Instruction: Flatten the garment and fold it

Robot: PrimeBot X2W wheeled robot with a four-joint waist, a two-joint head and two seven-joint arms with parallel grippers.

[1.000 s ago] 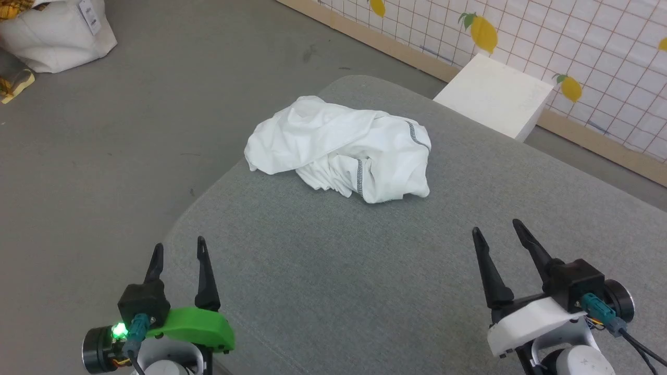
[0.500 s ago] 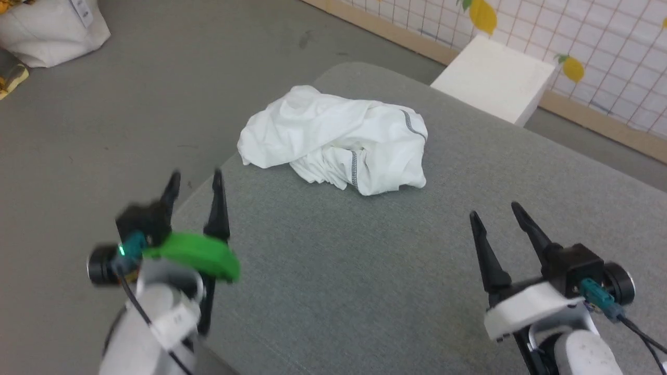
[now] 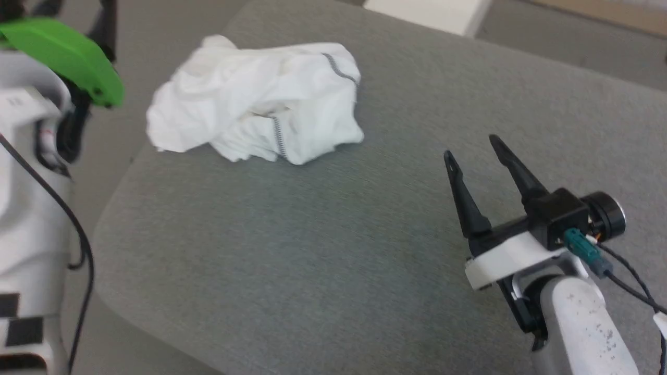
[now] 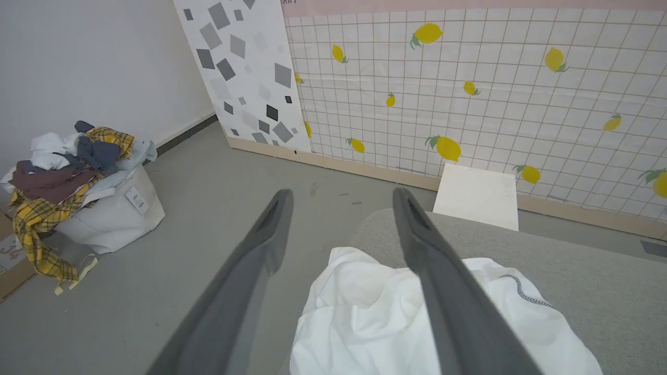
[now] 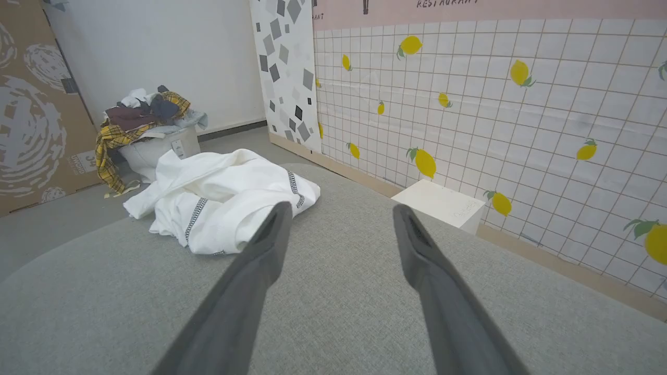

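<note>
The garment (image 3: 255, 99) is a crumpled white heap with dark zigzag seams, lying near the far left corner of the grey cushioned surface (image 3: 323, 245). My left gripper (image 4: 341, 195) hovers open above the garment's (image 4: 365, 317) near left part, empty; in the head view its green-covered wrist (image 3: 62, 49) stands at the top left, beside the heap. My right gripper (image 3: 470, 146) is open and empty over bare cushion, well to the right of the garment (image 5: 224, 192) and apart from it.
A rigid white box (image 4: 479, 195) stands on the floor beyond the cushion, against the lemon-patterned wall (image 4: 495, 94). A white bag heaped with clothes (image 4: 99, 208) sits on the grey floor to the far left. Cardboard (image 5: 31, 130) leans behind it.
The head camera has dipped down and shifted. My left arm has risen and gone forward to the garment's left side. The right gripper has edged forward. The garment lies as before.
</note>
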